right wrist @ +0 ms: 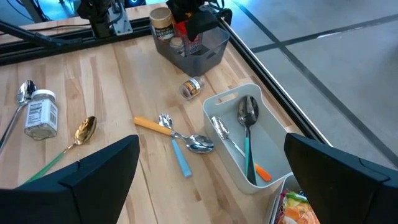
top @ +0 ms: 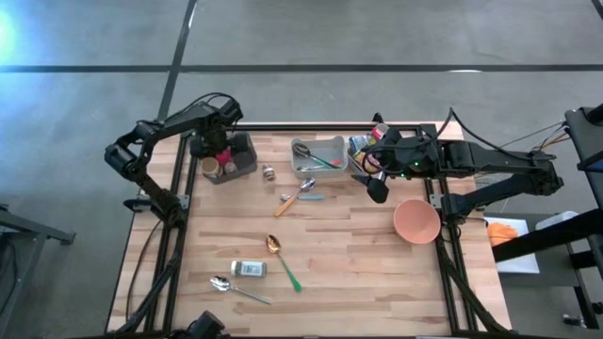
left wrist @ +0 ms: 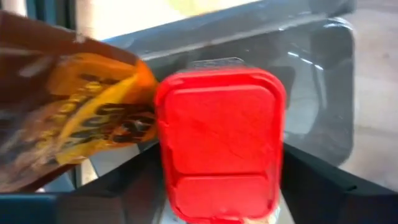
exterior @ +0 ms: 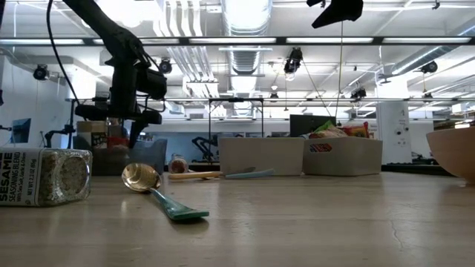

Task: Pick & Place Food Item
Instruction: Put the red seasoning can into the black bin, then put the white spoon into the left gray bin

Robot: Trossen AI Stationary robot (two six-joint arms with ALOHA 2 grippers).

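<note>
- At the far left of the wooden table (top: 377, 273), the left gripper (top: 220, 146) hangs over a dark grey bin (top: 247, 156), right above a red-lidded jar (left wrist: 219, 140) standing inside it.
- Beside that jar in the same bin stands a brown-and-yellow container (left wrist: 74, 106); the two sit close together, so the gripper's dark fingers (left wrist: 323, 186) reach down into a crowded space.
- From the left wrist view the fingers flank the red lid on both sides, spread wider than it; whether they touch the jar cannot be told.
- The red lid is a rounded rectangle, glossy, with a moulded seam across its lower part; the body under it is hidden.
- Just beside the grey bin a small jar (top: 268, 172) lies on its side on the wood.
- Near the far middle a white tray (right wrist: 273, 155) holds a spoon with a green handle and a utensil with an orange handle.
- In front of the tray lie a spoon with a yellow-orange handle and a fork with a blue handle (right wrist: 189, 152), crossing.
- Nearer the front lie a gold spoon with a green handle (top: 281, 259), a sesame shaker (top: 249, 269) and a silver spoon (top: 236, 289).
- The right gripper (top: 379, 188) hovers by a bin of food packets (exterior: 343, 152), jaws fully spread and empty; a pink bowl (top: 416, 221) sits near it.
</note>
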